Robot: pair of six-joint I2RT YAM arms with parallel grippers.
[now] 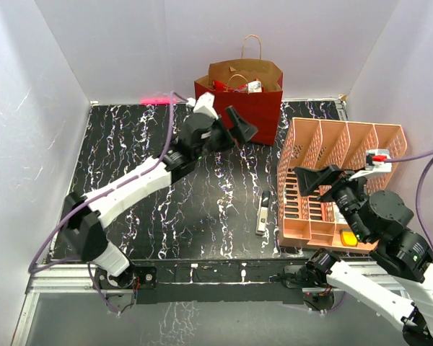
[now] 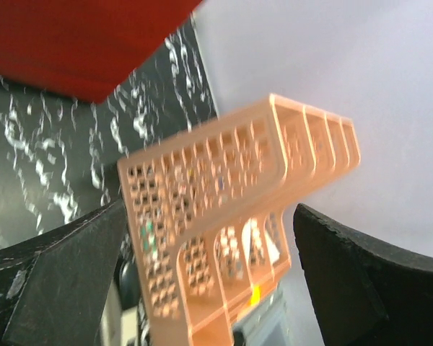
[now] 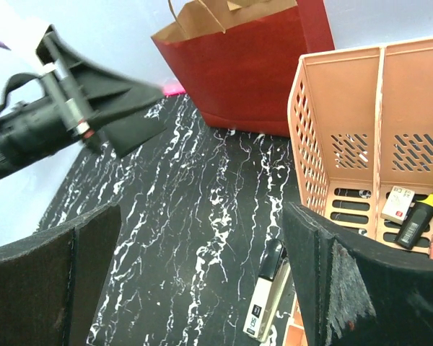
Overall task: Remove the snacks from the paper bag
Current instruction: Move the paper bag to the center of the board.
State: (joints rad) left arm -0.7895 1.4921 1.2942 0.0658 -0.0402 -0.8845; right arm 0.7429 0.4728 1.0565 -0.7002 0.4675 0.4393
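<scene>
1. Paper bag (image 1: 251, 112): stands upright at the middle of the far edge of the desk (image 1: 130, 166), close to the back wall. It is glossy red outside and brown inside. The mouth is open upward and one tan cord handle rises above the rim.
2. Snacks (image 1: 237, 85): lie inside the paper bag. They show through its mouth as red and silver-white packets, and every packet in view is inside the bag.
3. Left end effector (image 1: 237, 133): held above the desk, just in front of the lower left part of the paper bag's front face. It points toward the file rack (image 1: 346, 148). Its fingers (image 2: 58, 288) are spread wide with nothing between them. The top view does not show whether it touches the bag. In the left wrist view the red wall is apart from both fingers.
4. Right end effector (image 1: 330, 180): held above the near left part of the file rack, aimed toward the paper bag. Its fingers (image 3: 361, 288) are spread wide and grip nothing.
5. File rack: salmon-orange plastic lattice on the right half of the desk, with its far left corner near the paper bag. A yellow-capped highlighter (image 3: 416, 220) and a small white box (image 3: 395, 204) lie together in one compartment.
6. Gadget (image 1: 263, 213): slim, grey and white. It lies flat on the black, white-veined desk, just beside the file rack's left wall
</scene>
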